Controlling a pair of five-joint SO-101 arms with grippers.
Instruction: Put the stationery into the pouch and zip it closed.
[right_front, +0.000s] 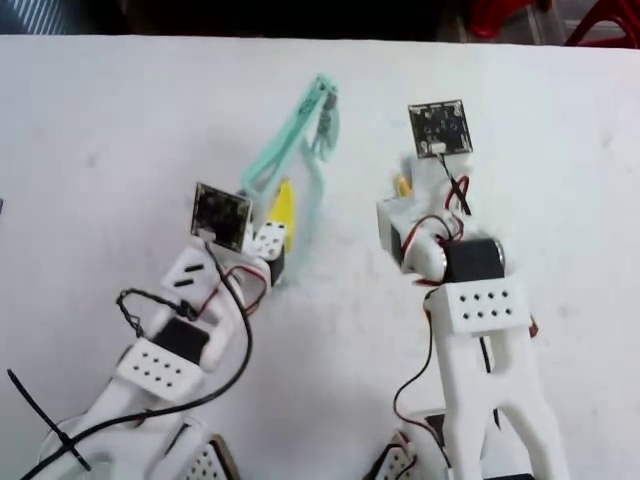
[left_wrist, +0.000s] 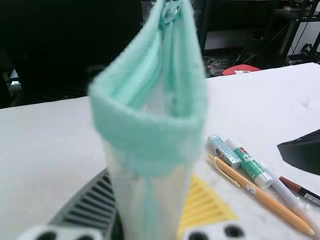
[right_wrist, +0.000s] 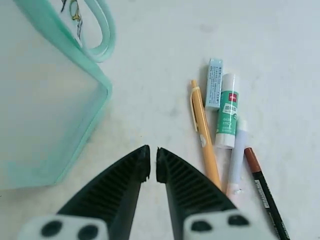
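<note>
I see my left claw (left_wrist: 147, 215) clamped on the pouch (left_wrist: 150, 125), grey finger on one side, yellow on the other. The pouch stands upright, its mint-edged mouth open. Beside it on the bench (left_wrist: 50, 150) lie an eraser (left_wrist: 223, 151), glue stick (left_wrist: 252, 167), orange pen (left_wrist: 260, 197), white pen (left_wrist: 287, 194) and brown pencil (left_wrist: 302, 191), close together.

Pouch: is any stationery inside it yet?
Nothing shows through the pouch wall; orange pen, glue stick and eraser lie on the table. The left gripper hides its lower end.
</note>
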